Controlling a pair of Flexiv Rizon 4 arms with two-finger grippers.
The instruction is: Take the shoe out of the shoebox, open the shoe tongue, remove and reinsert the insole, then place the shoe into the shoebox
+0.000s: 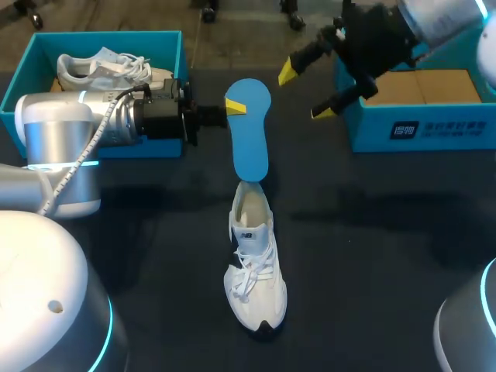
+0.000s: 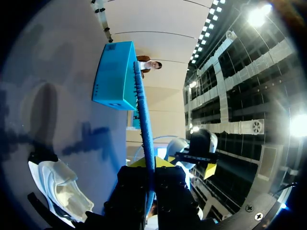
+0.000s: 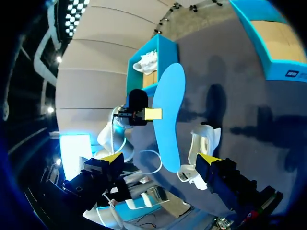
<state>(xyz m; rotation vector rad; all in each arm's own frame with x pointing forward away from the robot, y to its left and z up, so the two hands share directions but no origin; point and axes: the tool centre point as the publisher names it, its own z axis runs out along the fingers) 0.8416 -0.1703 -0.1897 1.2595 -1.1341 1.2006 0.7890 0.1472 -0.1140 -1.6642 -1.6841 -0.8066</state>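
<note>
Insole [image 1: 249, 132] pinched near upper end by left gripper [image 1: 232, 107], frame centre. Long axis set top-to-bottom, lower tip clear of shoe [image 1: 254, 271] directly below. Right gripper [image 1: 304, 91] spread wide, empty, upper right.

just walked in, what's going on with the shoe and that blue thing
The left gripper is shut on a blue insole, holding it in the air, clear of the white shoe on the table. The right gripper is open, hovering by the right shoebox. A second shoe lies in the left shoebox.
</note>
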